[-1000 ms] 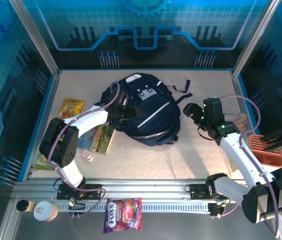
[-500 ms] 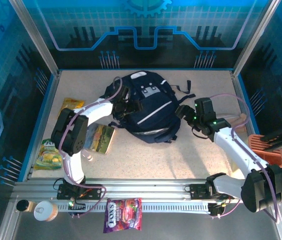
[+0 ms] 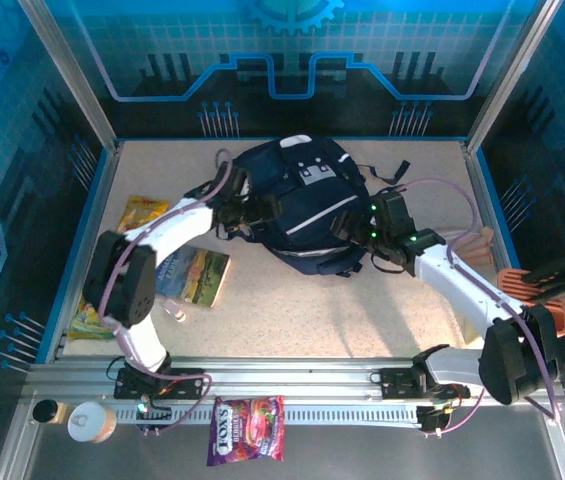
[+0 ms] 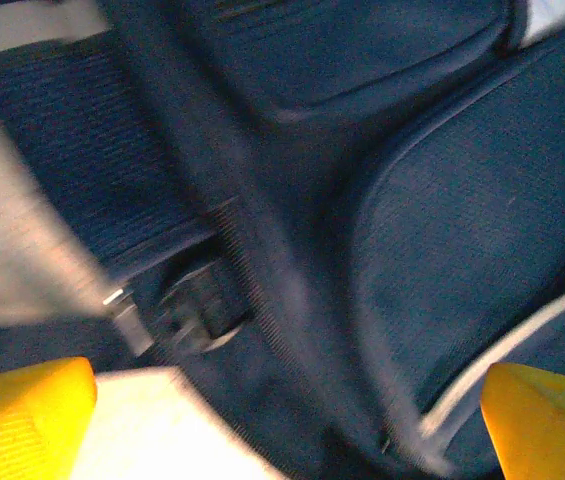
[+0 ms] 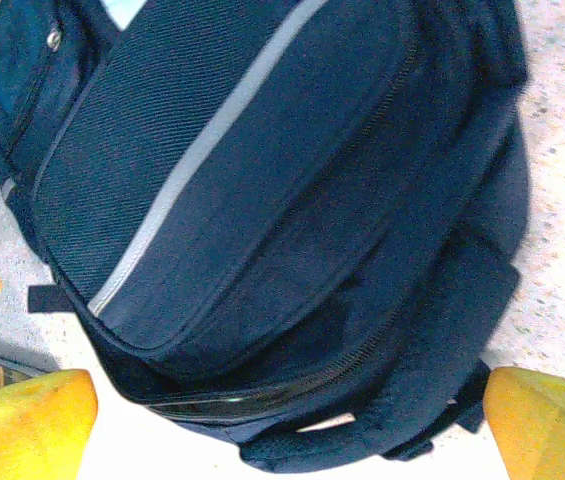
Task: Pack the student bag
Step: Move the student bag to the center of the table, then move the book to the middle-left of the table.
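The student bag [image 3: 312, 205], dark navy with a thin white diagonal stripe and a pale top patch, lies at the back middle of the table. My left gripper [image 3: 250, 214] is at its left side, open; in the left wrist view the yellow fingertips [image 4: 24, 410] stand wide apart over the bag's fabric [image 4: 442, 220] and a strap buckle [image 4: 187, 310]. My right gripper [image 3: 359, 232] is at the bag's right lower edge, open too. The right wrist view looks down on the bag's front pocket [image 5: 252, 170] and zip, between widely spread fingertips [image 5: 552, 425].
A book [image 3: 195, 277] lies left of the bag, a yellow snack packet [image 3: 143, 213] behind it and a green packet [image 3: 83, 318] at the left edge. An orange rack [image 3: 537, 300] stands at the right. A sweets bag [image 3: 247, 443] and a cup [image 3: 90, 422] sit near the front rail.
My right gripper has closed in on the bag and both grippers' jaws have spread wider. The bag has shifted a little toward the back right.
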